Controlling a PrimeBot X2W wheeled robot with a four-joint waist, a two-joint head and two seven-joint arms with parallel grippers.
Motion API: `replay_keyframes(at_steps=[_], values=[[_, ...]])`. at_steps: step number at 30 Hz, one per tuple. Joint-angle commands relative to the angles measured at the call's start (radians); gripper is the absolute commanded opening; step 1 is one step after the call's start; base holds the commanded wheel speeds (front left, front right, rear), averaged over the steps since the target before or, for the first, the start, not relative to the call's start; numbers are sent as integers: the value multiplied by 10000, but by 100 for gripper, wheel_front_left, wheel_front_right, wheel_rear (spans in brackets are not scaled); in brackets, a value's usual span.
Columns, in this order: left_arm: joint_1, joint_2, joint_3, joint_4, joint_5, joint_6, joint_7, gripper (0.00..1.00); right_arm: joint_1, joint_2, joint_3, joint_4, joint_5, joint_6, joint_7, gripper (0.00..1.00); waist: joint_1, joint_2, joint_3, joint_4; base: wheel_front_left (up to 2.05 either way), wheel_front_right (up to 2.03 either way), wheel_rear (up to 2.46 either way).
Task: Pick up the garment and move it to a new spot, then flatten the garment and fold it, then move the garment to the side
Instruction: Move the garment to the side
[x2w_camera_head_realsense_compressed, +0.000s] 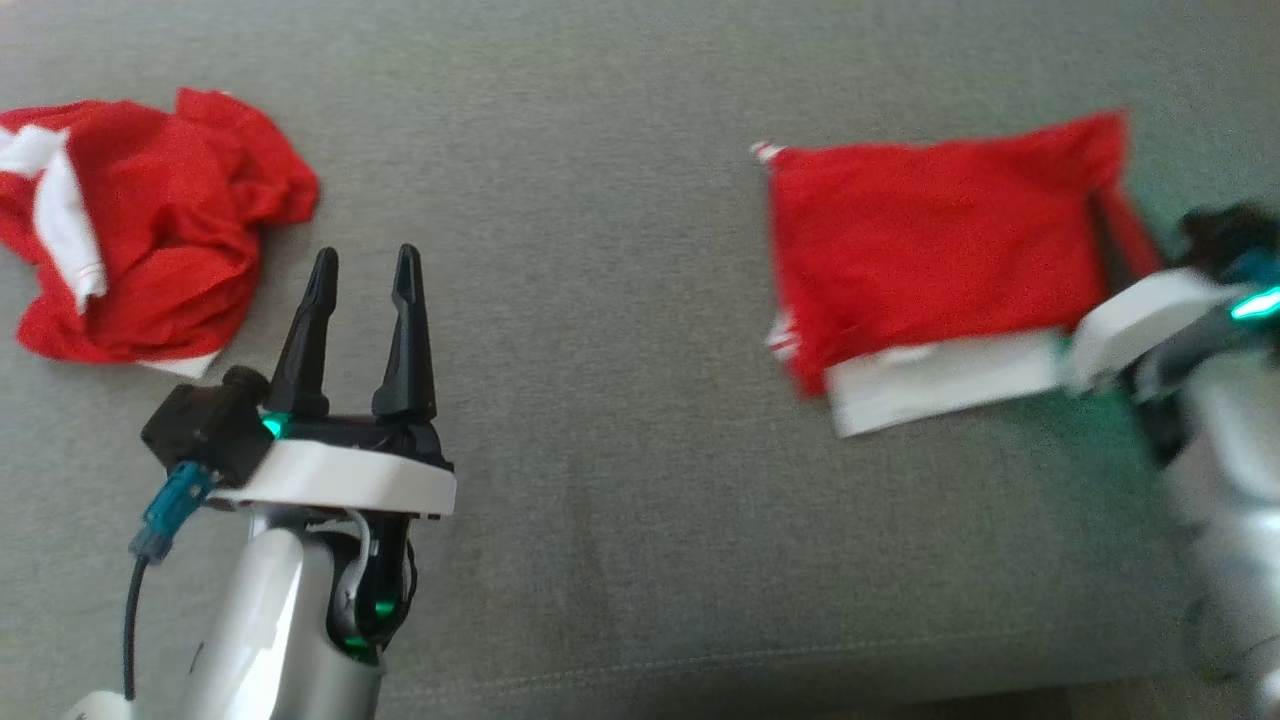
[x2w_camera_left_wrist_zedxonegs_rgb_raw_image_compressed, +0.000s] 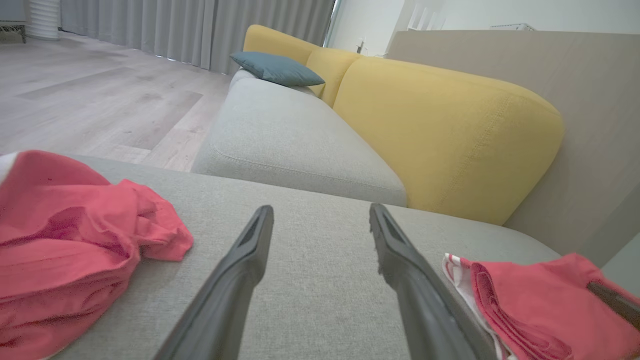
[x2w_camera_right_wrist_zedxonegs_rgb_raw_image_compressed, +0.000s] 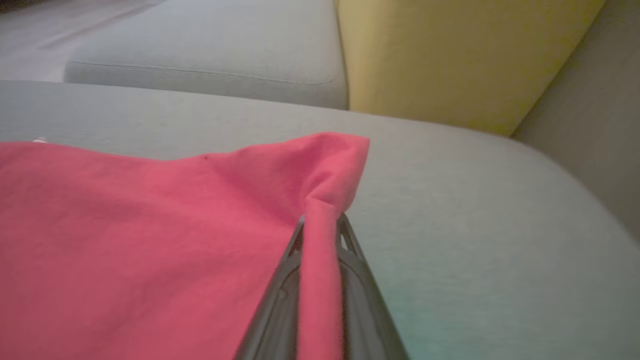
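A folded red garment (x2w_camera_head_realsense_compressed: 930, 250) with a white band along its near edge lies flat on the grey cushion (x2w_camera_head_realsense_compressed: 620, 420) at the right. My right gripper (x2w_camera_head_realsense_compressed: 1105, 215) reaches in from the right edge, blurred, at the garment's far right corner. In the right wrist view the right gripper (x2w_camera_right_wrist_zedxonegs_rgb_raw_image_compressed: 322, 222) is shut on a pinched ridge of that red garment (x2w_camera_right_wrist_zedxonegs_rgb_raw_image_compressed: 150, 240). My left gripper (x2w_camera_head_realsense_compressed: 365, 262) stands open and holds nothing at the lower left. In its own view the left gripper (x2w_camera_left_wrist_zedxonegs_rgb_raw_image_compressed: 321, 212) is over bare cushion, with the folded garment (x2w_camera_left_wrist_zedxonegs_rgb_raw_image_compressed: 545, 300) to its right.
A second red and white garment (x2w_camera_head_realsense_compressed: 150, 230) lies crumpled at the far left (x2w_camera_left_wrist_zedxonegs_rgb_raw_image_compressed: 65, 240). Beyond the cushion are a grey sofa seat (x2w_camera_left_wrist_zedxonegs_rgb_raw_image_compressed: 290, 135), yellow back cushions (x2w_camera_left_wrist_zedxonegs_rgb_raw_image_compressed: 450, 135), a blue pillow (x2w_camera_left_wrist_zedxonegs_rgb_raw_image_compressed: 277, 69) and wooden floor (x2w_camera_left_wrist_zedxonegs_rgb_raw_image_compressed: 100, 100). The cushion's front edge runs along the bottom of the head view.
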Motion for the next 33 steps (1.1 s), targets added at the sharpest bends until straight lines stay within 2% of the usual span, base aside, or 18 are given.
replay_keyframes(at_steps=[1,8,12,19,29,30,31,32,33], values=[[-377,85,332,-360,91,-44,-51,100,-377,-252,189,-373,-63,31,14,0,0,0,162,-170,0,0,0],[-634,85,264,-371,253,-158,-51,100,-885,-2338,42,-473,204,31,167,0,0,0,682,-413,0,0,0],[-770,85,272,-394,307,-211,-51,100,-1155,-2946,-351,-340,194,31,158,0,0,0,927,-403,0,0,0],[-805,85,383,-308,384,-175,-51,100,-1518,-3126,-1324,6,-191,31,-4,0,0,0,1051,-395,0,0,0],[-851,85,324,-323,335,-201,-51,100,-1630,-2876,-1327,10,-339,31,-202,0,0,0,1104,-456,0,0,0],[-861,85,325,-314,337,-209,-51,100,-1636,-2846,-1344,-10,-282,31,-246,10,0,0,1107,-455,0,0,0],[-869,85,329,-302,339,-216,-51,100,-1641,-2825,-1352,-28,-219,31,-283,46,0,0,1105,-453,0,0,0],[-876,85,337,-289,339,-220,-51,100,-1638,-2807,-1316,-60,-155,31,-324,91,0,0,1099,-450,0,0,0],[-878,85,347,-275,334,-222,-51,100,-1630,-2785,-1288,-83,-65,31,-351,100,0,0,1087,-447,0,0,0]])
